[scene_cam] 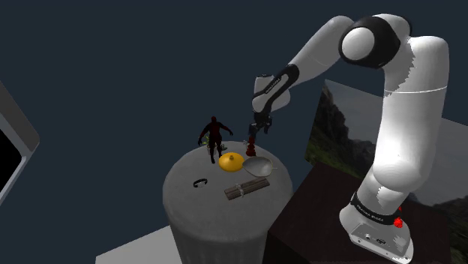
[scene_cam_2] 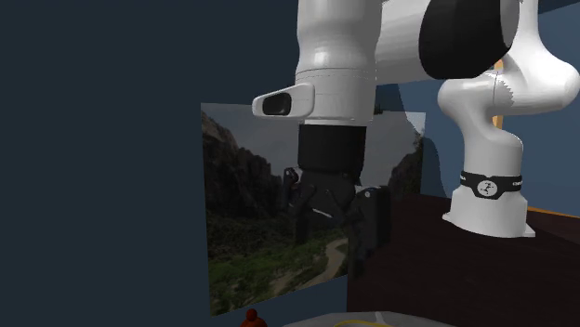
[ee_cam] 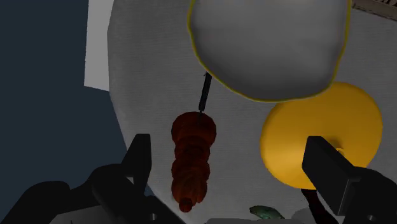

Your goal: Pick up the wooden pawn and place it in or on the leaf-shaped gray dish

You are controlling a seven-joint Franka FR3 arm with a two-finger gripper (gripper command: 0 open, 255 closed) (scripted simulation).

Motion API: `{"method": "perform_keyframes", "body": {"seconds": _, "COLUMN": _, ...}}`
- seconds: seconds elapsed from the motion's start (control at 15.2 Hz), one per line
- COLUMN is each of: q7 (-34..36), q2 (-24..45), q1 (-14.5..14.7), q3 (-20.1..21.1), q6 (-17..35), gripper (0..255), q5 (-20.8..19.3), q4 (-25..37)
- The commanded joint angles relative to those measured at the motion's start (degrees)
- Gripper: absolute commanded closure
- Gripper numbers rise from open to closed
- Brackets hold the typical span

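Shoulder view. A round grey table (scene_cam: 217, 221) carries the lot. The grey leaf-shaped dish (scene_cam: 257, 166) sits near the table's far edge, on the side toward the arm. The pawn (scene_cam: 252, 144), dark red here, stands upright just beyond the dish, apart from its rim. The gripper (scene_cam: 257, 129) hangs right above the pawn, so also just beyond the dish and higher. An orange round thing (scene_cam: 231, 160) lies against the dish on the view's left. A dark figurine (scene_cam: 214, 136) stands farther that way, beyond the orange thing. A bundle of sticks (scene_cam: 246, 190) lies on the near side of the dish. A small black ring (scene_cam: 199, 183) is well off to the dish's left.

Second exterior view. The gripper (scene_cam_2: 333, 230) points down in front of a landscape panel (scene_cam_2: 246, 232). The pawn's red top (scene_cam_2: 251, 320) pokes up at the bottom edge, below the fingers and toward the view's left.

Wrist view. The jaws are spread wide. The fingers (ee_cam: 137, 162) stand either side of the pawn (ee_cam: 193, 159), which is reddish-brown and ribbed, and neither touches it. The dish (ee_cam: 267, 51), grey with a yellowish rim, lies just past the pawn's far end. The orange thing (ee_cam: 324, 137) touches the dish's rim, in front of the other finger.
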Motion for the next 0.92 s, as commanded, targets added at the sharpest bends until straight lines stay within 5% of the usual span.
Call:
{"method": "perform_keyframes", "body": {"seconds": 0.0, "q7": -0.3, "q2": 4.4, "q1": -0.7, "q3": 0.0, "q6": 2.0, "gripper": 0, "q5": 1.0, "q4": 3.3}}
{"method": "perform_keyframes", "body": {"seconds": 0.33, "q7": -0.5, "q2": 14.6, "q1": -2.6, "q3": 0.5, "q6": 4.5, "gripper": 0, "q5": 3.2, "q4": 13.0}}
{"method": "perform_keyframes", "body": {"seconds": 0.86, "q7": -0.9, "q2": 19.9, "q1": -3.1, "q3": 1.1, "q6": 8.0, "gripper": 0, "q5": 3.7, "q4": 14.8}}
